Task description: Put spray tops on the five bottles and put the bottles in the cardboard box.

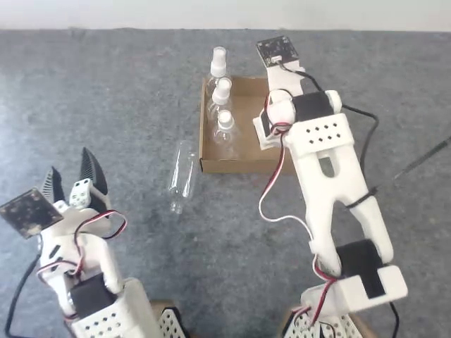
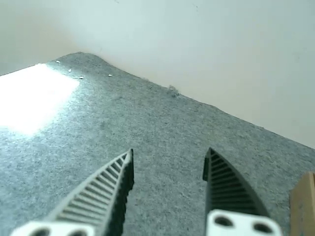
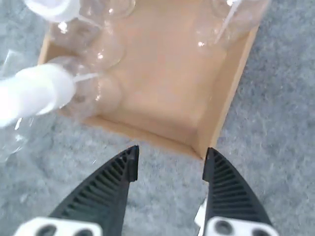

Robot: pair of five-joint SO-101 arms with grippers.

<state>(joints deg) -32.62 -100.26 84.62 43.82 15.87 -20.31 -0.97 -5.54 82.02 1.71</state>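
Observation:
The cardboard box [image 1: 243, 163] sits at the back centre of the grey mat. Three clear bottles with white spray tops [image 1: 225, 127] stand in a row along its left wall, the farthest [image 1: 220, 62] at the far corner. One clear bottle without a top [image 1: 182, 176] lies on the mat just left of the box. My right gripper [image 3: 170, 152] hangs open over the box's edge [image 3: 216, 123], holding nothing; topped bottles [image 3: 81, 91] and another bottle [image 3: 236, 17] stand inside. At the front left, my left gripper [image 1: 69, 162] [image 2: 170, 155] is open and empty above bare mat.
The right arm [image 1: 331, 169] stretches from the front right across the box's right side. A pale wall [image 2: 197, 39] borders the mat's far edge. A strip of cardboard [image 2: 305, 206] shows in the left wrist view. Open mat lies between the left arm and the lying bottle.

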